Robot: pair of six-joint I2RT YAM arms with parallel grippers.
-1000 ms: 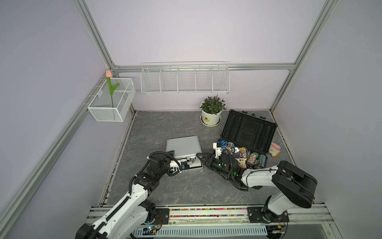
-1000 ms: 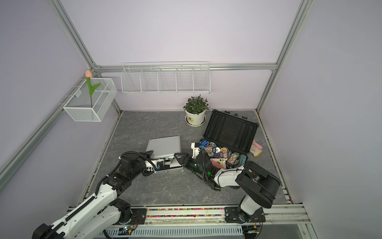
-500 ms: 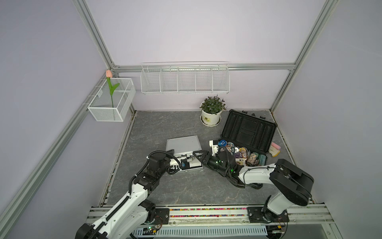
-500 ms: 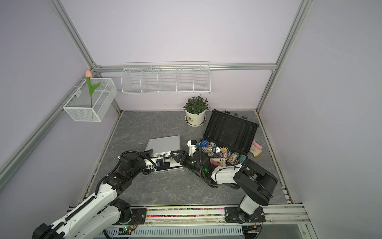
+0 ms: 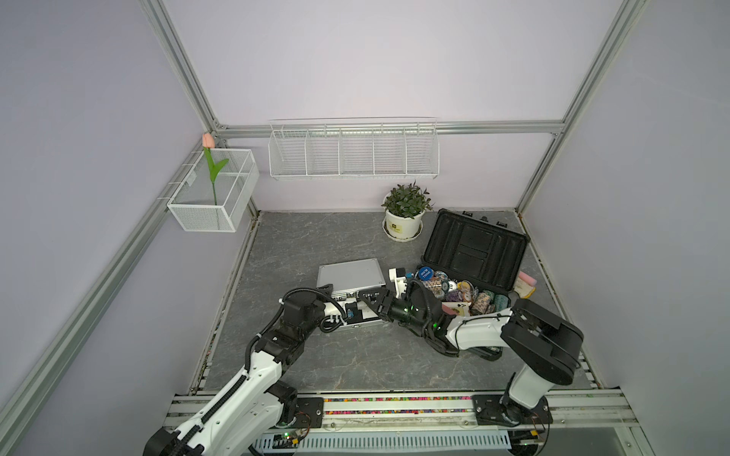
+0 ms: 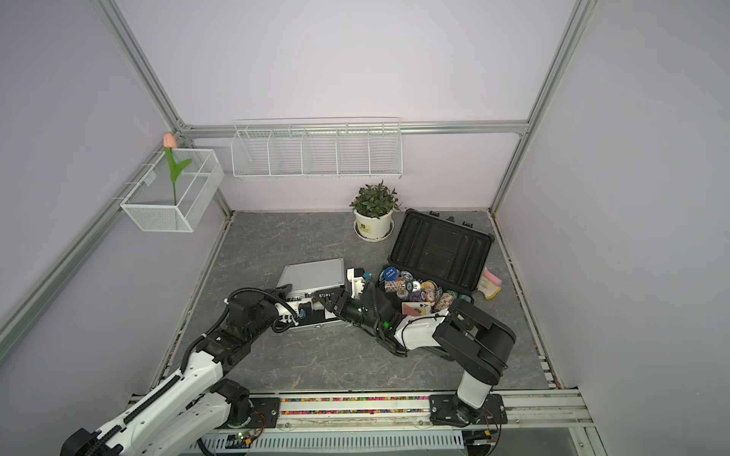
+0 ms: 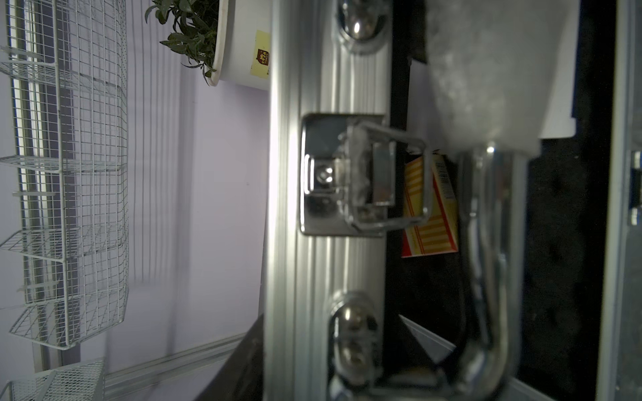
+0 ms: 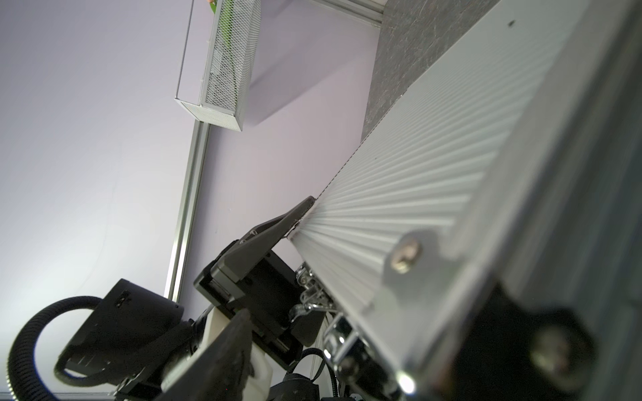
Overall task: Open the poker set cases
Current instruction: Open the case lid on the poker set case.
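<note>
Your silver case (image 5: 349, 274) sits mid-table (image 5: 308, 244), just left of the dark case (image 5: 476, 252), w/ its lid raised well up at the near edge. The left wrist view shows a black gap under the lid rim and a yellow-red card box (image 7: 429, 208) inside. The latch (image 7: 347, 177) has its wire loop free over the gap, w/ the chrome handle (image 7: 486, 260) beside it. Your L gripper (image 5: 339, 301) is at the near-left corner, fingers narrowed onto the lid rim; in the right wrist view one fingertip (image 8: 288, 218) touches the ribbed top. Your R gripper (image 5: 367, 299) is at the near-right corner, fingers spread either side of the lid, one finger (image 8: 222, 357) clear of it. The dark case is at the right, lid up toward the far side, poker chips (image 5: 454, 290) piled in its tray. Potted plant (image 5: 405, 213) by the far wall.
</note>
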